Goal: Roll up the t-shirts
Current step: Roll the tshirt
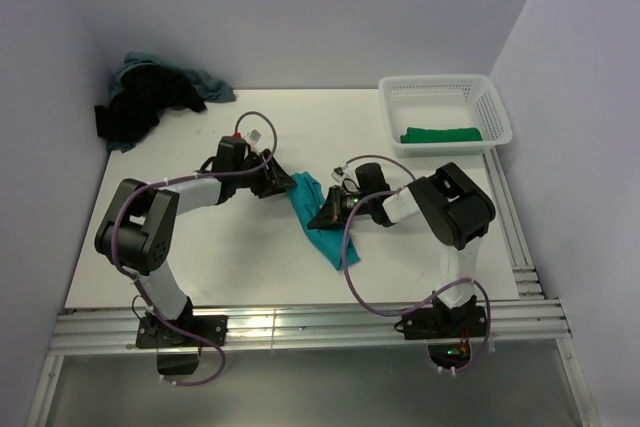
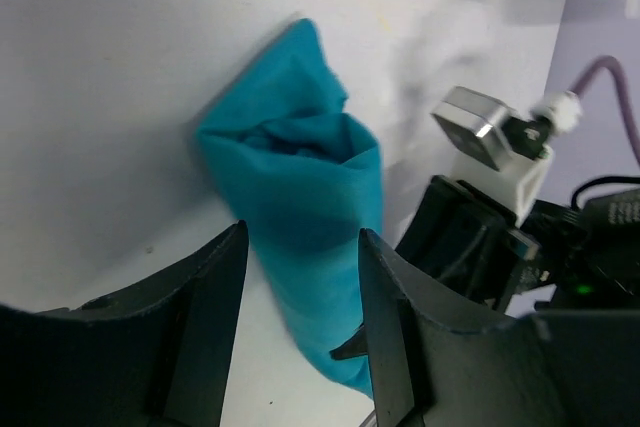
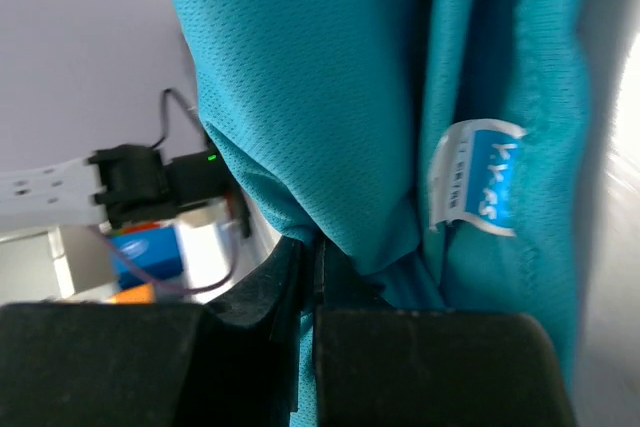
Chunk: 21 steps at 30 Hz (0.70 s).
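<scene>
A bright teal t-shirt (image 1: pixel 322 219) lies as a long, loosely rolled strip in the middle of the table. In the left wrist view its rolled end (image 2: pixel 295 187) lies just beyond my fingers. My left gripper (image 1: pixel 284 185) (image 2: pixel 300 267) is open and straddles that roll, with bare table showing beside one finger (image 2: pixel 215 317). My right gripper (image 1: pixel 326 215) (image 3: pixel 318 252) is shut on a fold of the teal fabric (image 3: pixel 320 97) near its neck label (image 3: pixel 475 182). A green t-shirt (image 1: pixel 441 134) lies in the basket. Black and dusty blue t-shirts (image 1: pixel 150 99) are heaped at the back left.
The white lattice basket (image 1: pixel 435 82) stands at the back right corner. The right arm's wrist (image 2: pixel 480 237) is close beside my left fingers. Walls close the table in at the back and both sides. Metal rails (image 1: pixel 300 325) run along the near edge.
</scene>
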Available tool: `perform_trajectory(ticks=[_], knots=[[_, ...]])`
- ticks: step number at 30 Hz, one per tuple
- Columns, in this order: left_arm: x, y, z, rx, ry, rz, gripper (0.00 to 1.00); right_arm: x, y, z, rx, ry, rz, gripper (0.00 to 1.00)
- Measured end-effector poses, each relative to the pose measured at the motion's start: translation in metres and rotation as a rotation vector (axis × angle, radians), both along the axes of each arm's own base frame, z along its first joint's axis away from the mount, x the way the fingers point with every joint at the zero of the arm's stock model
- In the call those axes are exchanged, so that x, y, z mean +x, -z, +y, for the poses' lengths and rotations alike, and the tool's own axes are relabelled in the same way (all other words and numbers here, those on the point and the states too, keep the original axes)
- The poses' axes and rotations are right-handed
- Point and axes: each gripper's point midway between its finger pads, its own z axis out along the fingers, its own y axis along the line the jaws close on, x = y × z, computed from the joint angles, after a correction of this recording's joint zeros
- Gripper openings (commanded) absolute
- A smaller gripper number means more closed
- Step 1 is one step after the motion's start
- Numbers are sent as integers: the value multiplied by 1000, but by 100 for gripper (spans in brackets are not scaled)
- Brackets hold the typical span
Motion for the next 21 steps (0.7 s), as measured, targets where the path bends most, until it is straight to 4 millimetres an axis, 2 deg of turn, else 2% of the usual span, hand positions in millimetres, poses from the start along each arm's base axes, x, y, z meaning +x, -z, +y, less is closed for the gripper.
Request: perform_trajectory(ticks=[9,17,18,19,21], knots=[[-3,-11,-23,-36,44,-64,52,-4,3,-1,118,-28,156,0],[-11,-4,-33,-14,75,-64,53,2,2,-6,152,-54,219,0],[-12,-3,-33,-7,77,-63,54,3,2,-6,152,-59,219,0],[-12,-2,-31,1,76,-60,69,3,2,-6,151,-63,221,0],[-12,0,-29,20,76,-65,79,4,2,-7,150,-71,223,0]])
